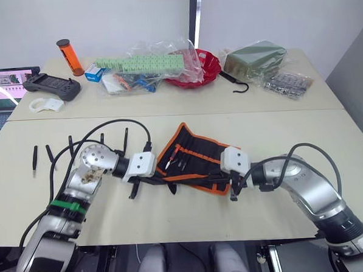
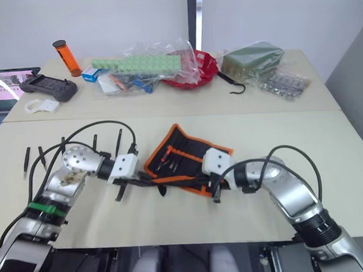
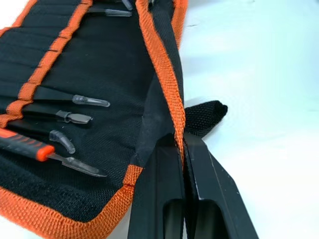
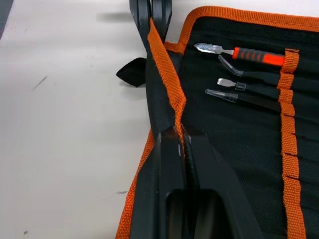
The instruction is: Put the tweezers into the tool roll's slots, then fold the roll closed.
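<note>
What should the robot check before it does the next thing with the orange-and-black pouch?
1. Left gripper shut on the tool roll at its orange edge: ok.
2. Right gripper shut on the same edge: ok.
3. Tweezers in the slots: not ok, they lie loose on the table, to the robot's left of the roll.
4. Roll open enough to load: ok, its inner face shows.
5. Ready to fold closed: not ok, loading comes first.
</note>
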{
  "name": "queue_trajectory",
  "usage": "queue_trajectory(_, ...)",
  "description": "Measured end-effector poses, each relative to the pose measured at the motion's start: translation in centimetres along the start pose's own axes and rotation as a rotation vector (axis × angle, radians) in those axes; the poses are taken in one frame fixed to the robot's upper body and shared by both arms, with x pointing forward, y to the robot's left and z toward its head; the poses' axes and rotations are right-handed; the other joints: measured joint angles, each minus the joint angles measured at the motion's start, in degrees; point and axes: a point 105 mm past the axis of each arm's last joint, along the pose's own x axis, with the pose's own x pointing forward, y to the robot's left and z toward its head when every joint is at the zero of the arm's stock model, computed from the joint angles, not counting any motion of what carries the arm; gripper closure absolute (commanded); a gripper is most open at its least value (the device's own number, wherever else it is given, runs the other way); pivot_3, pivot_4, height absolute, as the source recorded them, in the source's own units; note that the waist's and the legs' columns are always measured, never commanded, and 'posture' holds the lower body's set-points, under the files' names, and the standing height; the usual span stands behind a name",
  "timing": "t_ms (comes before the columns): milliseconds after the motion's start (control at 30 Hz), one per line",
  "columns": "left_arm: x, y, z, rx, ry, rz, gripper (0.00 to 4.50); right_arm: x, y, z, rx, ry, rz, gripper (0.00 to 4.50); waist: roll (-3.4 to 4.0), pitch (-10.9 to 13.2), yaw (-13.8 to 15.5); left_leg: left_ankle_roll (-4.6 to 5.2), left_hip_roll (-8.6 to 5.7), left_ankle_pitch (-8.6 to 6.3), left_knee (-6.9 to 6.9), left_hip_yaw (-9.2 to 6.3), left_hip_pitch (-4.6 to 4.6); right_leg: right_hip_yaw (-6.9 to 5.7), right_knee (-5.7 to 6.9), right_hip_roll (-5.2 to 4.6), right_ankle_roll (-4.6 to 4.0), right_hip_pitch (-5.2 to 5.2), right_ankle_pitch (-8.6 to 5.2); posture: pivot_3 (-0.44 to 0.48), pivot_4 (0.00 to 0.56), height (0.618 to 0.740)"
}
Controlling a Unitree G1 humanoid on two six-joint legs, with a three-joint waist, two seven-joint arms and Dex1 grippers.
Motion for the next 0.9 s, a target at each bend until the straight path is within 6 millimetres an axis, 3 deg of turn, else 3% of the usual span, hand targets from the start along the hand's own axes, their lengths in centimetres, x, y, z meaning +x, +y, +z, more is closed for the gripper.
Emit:
queue_trajectory(233, 0.8, -1.2, 0.4, -0.038, -0.016, 0.016, 4.48, -0.4, 1.2, -0.3, -0.063, 0.025, 0.044, 4.50, 0.00, 0.0, 0.3, 0.00, 0.00, 0.00, 0.08, 0.00, 0.04, 0.00, 0.00, 0.00, -0.01, 0.07, 0.01, 0.000, 0.150, 0.740)
queue_trajectory(433, 1.2, -1.6, 0.7, -0.025, -0.013, 0.012, 4.48, -0.7, 3.8, -1.1, -0.038, 0.030, 0.105, 4.50, 0.00, 0.0, 0.4, 0.00, -0.01, 0.00, 0.08, 0.00, 0.05, 0.00, 0.00, -0.01, -0.01, 0.09, 0.01, 0.000, 0.150, 0.740)
queue_trajectory(733, 1.8, -2.2, 0.6, -0.061, -0.005, -0.001, 4.48, -0.6, 4.4, -2.0, -0.005, 0.045, 0.096, 4.50, 0.00, 0.0, 0.3, 0.00, -0.01, 0.00, 0.12, 0.00, 0.06, 0.00, 0.01, 0.00, -0.01, 0.12, 0.01, 0.000, 0.150, 0.740)
queue_trajectory(767, 1.8, -2.2, 0.7, -0.084, -0.008, -0.004, 3.90, -0.6, 4.4, -2.0, -0.004, 0.046, 0.094, 4.50, 0.00, 0.0, 0.3, 0.00, 0.00, 0.00, 0.12, 0.00, 0.07, 0.00, 0.02, 0.01, -0.01, 0.12, 0.01, 0.000, 0.150, 0.740)
queue_trajectory(900, 1.1, -2.5, 0.2, -0.140, 0.015, -0.010, 2.71, -0.6, 4.6, -2.5, 0.014, 0.059, 0.093, 4.50, 0.00, 0.0, 0.3, 0.00, 0.00, 0.00, 0.13, 0.00, 0.07, 0.00, 0.02, 0.00, -0.01, 0.13, 0.01, 0.000, 0.150, 0.740)
